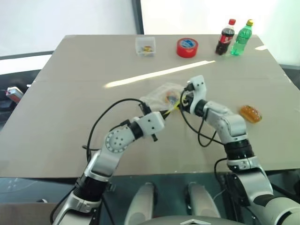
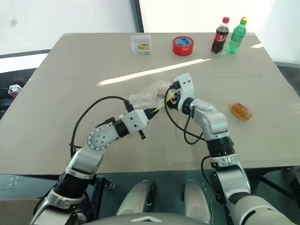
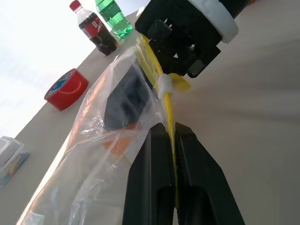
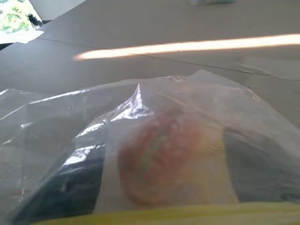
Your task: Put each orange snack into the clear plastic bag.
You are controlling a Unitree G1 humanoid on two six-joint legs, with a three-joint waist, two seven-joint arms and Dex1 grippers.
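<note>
A: In the head view, where's the clear plastic bag (image 1: 161, 96)?

B: Mid-table, lifted between the two arms. The left gripper (image 1: 165, 112) pinches its yellow seal strip (image 1: 171, 109) from seven o'clock, jaws together on the strip. The right gripper (image 1: 183, 99) meets the bag's mouth from three o'clock; I cannot tell how its jaws stand here.

A: And the orange snacks?

B: One orange snack (image 1: 170, 98) shows through the film inside the bag. The other orange snack (image 1: 250, 113) lies on the table at three o'clock of the bag, well apart.

A: Left wrist view?

B: Both black fingers (image 3: 154, 187) clamp the yellow strip, and a dark finger of the right gripper sits inside the bag beside an orange patch.

A: Right wrist view?

B: The snack (image 4: 173, 157) lies under crinkled film, dark finger shapes spread apart on either side of it, not touching it.

A: At twelve o'clock?

B: A small clear box (image 1: 145, 46), a red tape roll (image 1: 187, 48), a cola bottle (image 1: 225, 37) and a green bottle (image 1: 242, 38).
</note>
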